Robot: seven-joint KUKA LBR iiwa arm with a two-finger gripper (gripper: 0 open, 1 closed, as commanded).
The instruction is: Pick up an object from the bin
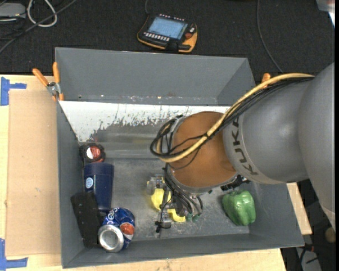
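Observation:
My gripper [170, 212] is low in the bin's front middle, under the arm's orange cover, right on top of a small yellow thing [157, 199]. Yellow shows on both sides of the gripper, and most of that thing is hidden by it. A green toy bell pepper [239, 206] lies just to the right of the gripper, apart from it. To the left, near the front wall, lies a crushed blue, red and silver drink can [116, 229].
Along the bin's left side stand a dark blue cup [98, 184], a small red-topped thing [93, 152] behind it and a flat black object [86, 218] in front. The arm covers the bin's right middle.

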